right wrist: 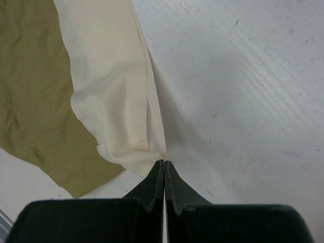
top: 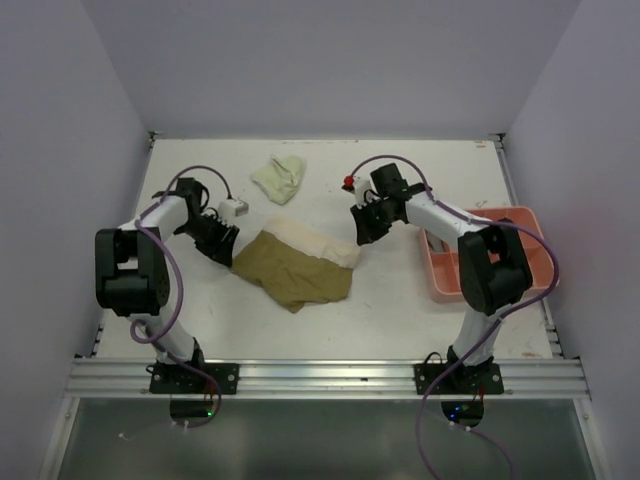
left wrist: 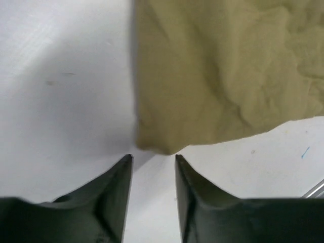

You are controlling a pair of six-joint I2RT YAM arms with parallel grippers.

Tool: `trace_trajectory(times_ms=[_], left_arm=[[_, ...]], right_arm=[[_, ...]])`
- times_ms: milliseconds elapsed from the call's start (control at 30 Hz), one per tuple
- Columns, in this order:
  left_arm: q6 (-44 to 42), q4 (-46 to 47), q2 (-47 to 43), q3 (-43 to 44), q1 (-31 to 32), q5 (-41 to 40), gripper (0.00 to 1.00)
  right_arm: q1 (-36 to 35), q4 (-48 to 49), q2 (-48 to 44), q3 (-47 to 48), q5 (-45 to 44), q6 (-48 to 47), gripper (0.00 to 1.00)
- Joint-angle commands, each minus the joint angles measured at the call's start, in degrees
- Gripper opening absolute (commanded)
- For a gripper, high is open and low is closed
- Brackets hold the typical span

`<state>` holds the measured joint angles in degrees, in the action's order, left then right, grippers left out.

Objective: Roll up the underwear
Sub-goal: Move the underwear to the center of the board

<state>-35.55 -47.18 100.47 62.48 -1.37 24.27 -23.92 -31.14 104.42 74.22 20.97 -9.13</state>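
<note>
Where the two arms reached inward over the white worktop (top: 400,310), three garments were counted: one olive-tan underwear (top: 295,278), one cream underwear (top: 318,243), one pale yellow-green underwear (top: 280,178). One salmon-pink tray (top: 505,213). Two grippers.

Olive-tan piece lay flat at mid-worktop, between the arms. Its long axis ran roughly left to right, tilted so the right end sat a little nearer the arm bases; one corner pointed toward the near edge. Cream piece showed as a strip along the olive-tan's far edge on the same axis, the two overlapping; which lay on top, could not tell. Pale yellow-green piece was crumpled farther back, well apart from the pair.

Left gripper (left wrist: 153,159) had its jaws apart with nothing between them, tips just short of the olive-tan's left corner, bare worktop under the gap.

Right gripper (right wrist: 164,163) had its jaws pressed together, tips touching the cream strip's right corner; whether any cloth was pinched, could not tell.

Tray sat at the right edge, well apart from the cloth, partly covered by the right arm; contents not made out.
</note>
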Motion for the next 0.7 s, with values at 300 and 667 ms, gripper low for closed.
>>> trace_trajectory(times_ms=[300,667], left_arm=[[12.33,13.41,16.05,28.3,2.85,13.87,0.54],[18.67,19.32,25.3,32.53,8.57,18.27,0.48]], right_arm=[[1.33,-4.72,7.11,0.58,-1.19,-5.82,0.0],[1.95,-6.3,7.64,2.42,-0.49,-6.17,0.0]])
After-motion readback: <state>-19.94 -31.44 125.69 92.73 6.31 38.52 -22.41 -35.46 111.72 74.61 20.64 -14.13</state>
